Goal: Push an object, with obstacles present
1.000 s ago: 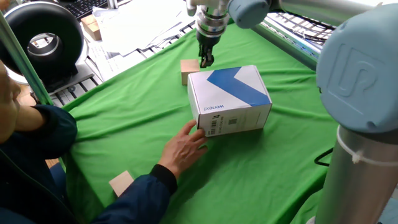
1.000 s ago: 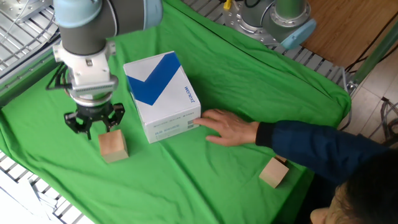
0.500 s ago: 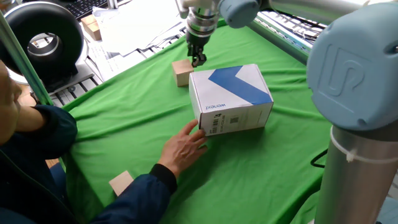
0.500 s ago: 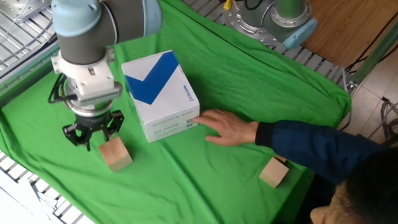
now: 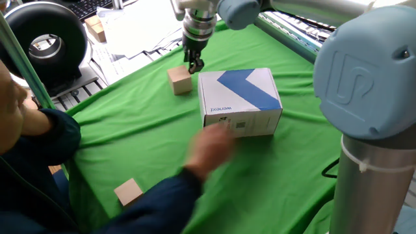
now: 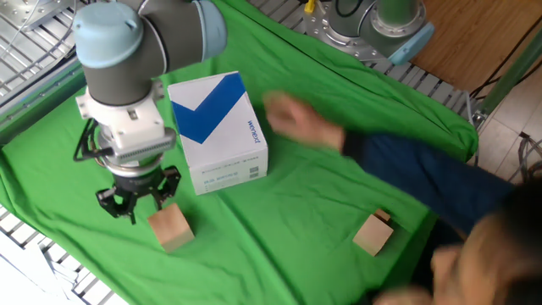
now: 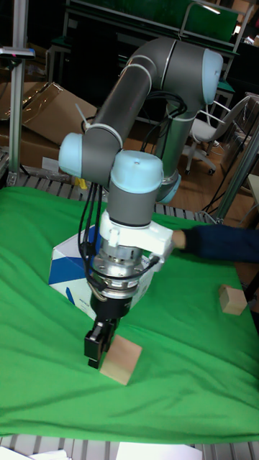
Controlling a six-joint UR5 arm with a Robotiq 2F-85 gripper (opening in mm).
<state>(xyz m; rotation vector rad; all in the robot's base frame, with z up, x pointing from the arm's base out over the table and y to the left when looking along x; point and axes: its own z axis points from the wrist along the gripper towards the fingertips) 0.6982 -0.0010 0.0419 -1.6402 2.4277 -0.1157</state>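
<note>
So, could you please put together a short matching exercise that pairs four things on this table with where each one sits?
Things:
1. wooden cube
2. white box
3. hand
4. second tan block

Places:
A. near the cloth's edge on the person's side, away from the arm
B. right beside the cube, fingers pointing down
C. middle of the green cloth, blue band on top
D. on the cloth just past the fingertips, apart from the box

Pairs: 1-D, 2-C, 3-B, 4-A
</note>
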